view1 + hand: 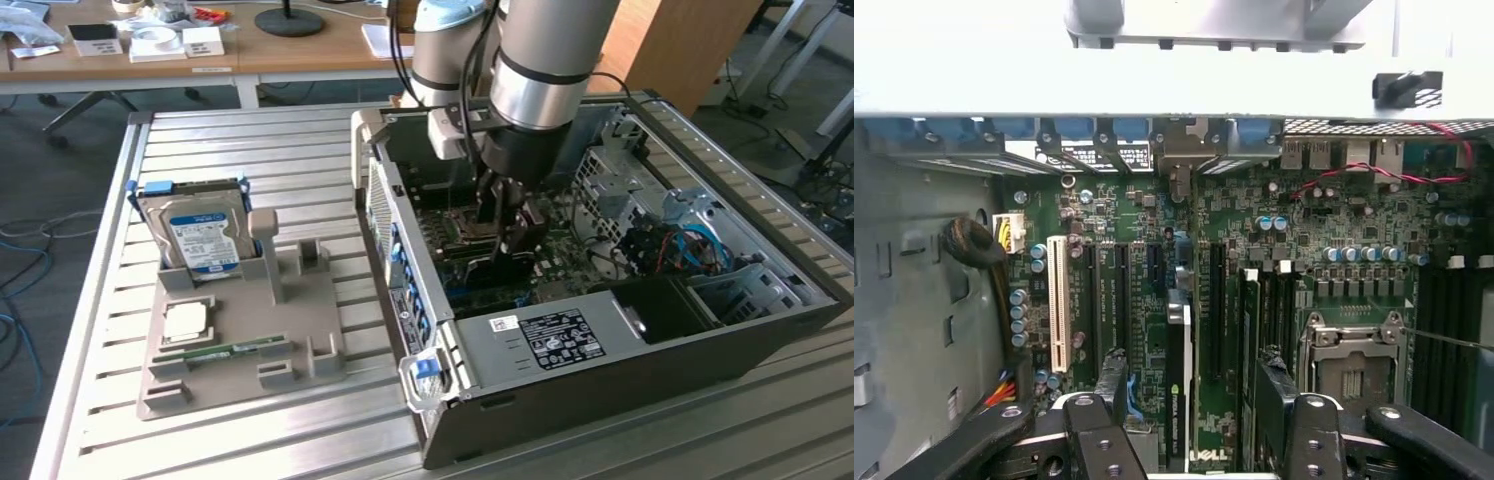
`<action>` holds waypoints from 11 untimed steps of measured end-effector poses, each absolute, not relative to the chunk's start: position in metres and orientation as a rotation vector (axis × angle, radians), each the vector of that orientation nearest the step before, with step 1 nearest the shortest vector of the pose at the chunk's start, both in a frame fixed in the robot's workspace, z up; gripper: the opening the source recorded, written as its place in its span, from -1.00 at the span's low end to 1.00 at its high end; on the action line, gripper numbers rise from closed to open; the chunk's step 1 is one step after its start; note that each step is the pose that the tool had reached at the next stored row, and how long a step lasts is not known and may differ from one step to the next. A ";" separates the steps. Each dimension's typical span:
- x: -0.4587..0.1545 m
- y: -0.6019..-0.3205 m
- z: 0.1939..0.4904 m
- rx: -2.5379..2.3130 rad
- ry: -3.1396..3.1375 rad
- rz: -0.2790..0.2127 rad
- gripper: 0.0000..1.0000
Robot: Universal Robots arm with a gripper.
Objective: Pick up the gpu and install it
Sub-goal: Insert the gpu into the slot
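gpu point(1176, 385) | edge-on between wide-open hand point(1194, 410) fingers, above motherboard point(1254, 260) slots | light, stiff, fragile (grip by board edges, judged) | hand clasping nothing visibly

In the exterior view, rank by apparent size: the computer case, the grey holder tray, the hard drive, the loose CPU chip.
1. computer case
2. grey holder tray
3. hard drive
4. CPU chip

All sit at a similar distance, so the order looks reliable.
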State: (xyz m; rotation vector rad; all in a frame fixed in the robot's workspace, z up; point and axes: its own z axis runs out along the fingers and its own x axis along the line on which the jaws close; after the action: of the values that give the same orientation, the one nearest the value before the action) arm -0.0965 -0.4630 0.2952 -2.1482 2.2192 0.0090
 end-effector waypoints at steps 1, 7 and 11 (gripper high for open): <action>-0.096 -0.463 0.297 -2.148 2.219 0.009 0.26; -0.096 -0.463 0.304 -2.149 2.219 0.008 0.26; -0.096 -0.463 0.308 -2.149 2.220 0.007 0.26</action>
State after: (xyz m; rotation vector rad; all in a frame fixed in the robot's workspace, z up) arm -0.0964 -0.4630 0.3082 -2.1492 2.2199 0.0071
